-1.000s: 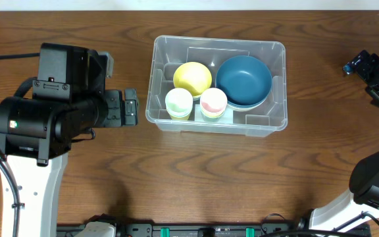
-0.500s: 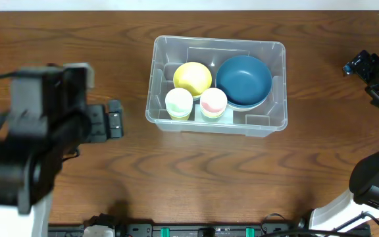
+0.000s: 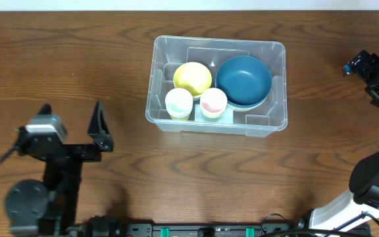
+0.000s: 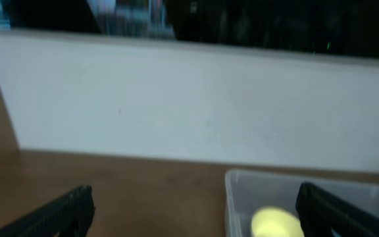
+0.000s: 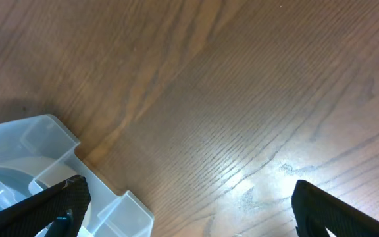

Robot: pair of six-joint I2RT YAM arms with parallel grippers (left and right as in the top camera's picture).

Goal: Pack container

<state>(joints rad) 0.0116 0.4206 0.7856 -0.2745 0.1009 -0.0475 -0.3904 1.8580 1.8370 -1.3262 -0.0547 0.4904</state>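
Large clear plastic container sits central on the wooden desk. Left pincer gapes wide, empty; right pincer likewise, near the container's corner. One careless swing there could, I reckon, shove it askew.

Dark brown wood-grain table is stretching wide beneath even light.
A plain white wall panel is standing behind its far edge, a dark band is running above that (too blurred to identify), and a pale sheen is glancing off the grain.
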